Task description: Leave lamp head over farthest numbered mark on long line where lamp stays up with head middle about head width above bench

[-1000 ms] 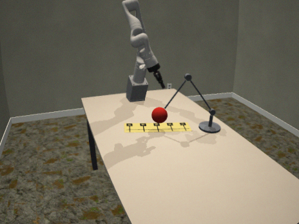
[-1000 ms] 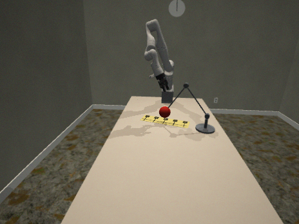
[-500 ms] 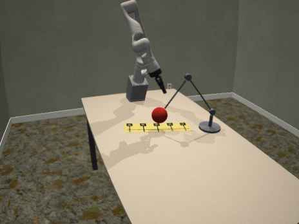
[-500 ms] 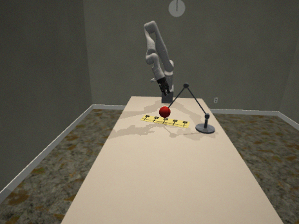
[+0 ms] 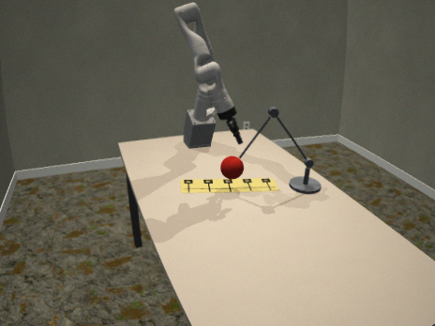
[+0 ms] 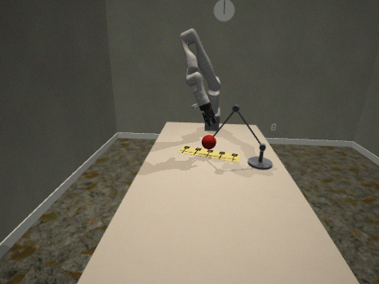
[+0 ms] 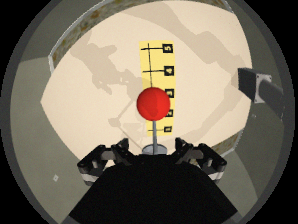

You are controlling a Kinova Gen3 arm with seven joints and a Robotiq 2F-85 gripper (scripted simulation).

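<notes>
The lamp has a round grey base point(image 5: 305, 185) point(image 6: 260, 163), two thin arm links meeting at a high elbow point(image 5: 273, 111) point(image 6: 235, 108), and a red ball head point(image 5: 232, 167) point(image 6: 208, 142) point(image 7: 153, 104). The head hangs a little above a yellow strip point(image 5: 194, 188) point(image 6: 189, 153) point(image 7: 150, 62) with five numbered marks. In the top view it is about over the middle mark. My gripper point(image 5: 239, 140) point(image 6: 211, 122) point(image 7: 151, 143) is open and empty. It is above and behind the head, toward the back of the table, clear of the lamp's upper link.
The robot's grey pedestal point(image 5: 199, 128) point(image 7: 260, 87) stands at the back edge of the long beige table point(image 5: 281, 262) point(image 6: 212, 228). The lamp's links rise to the right of my gripper.
</notes>
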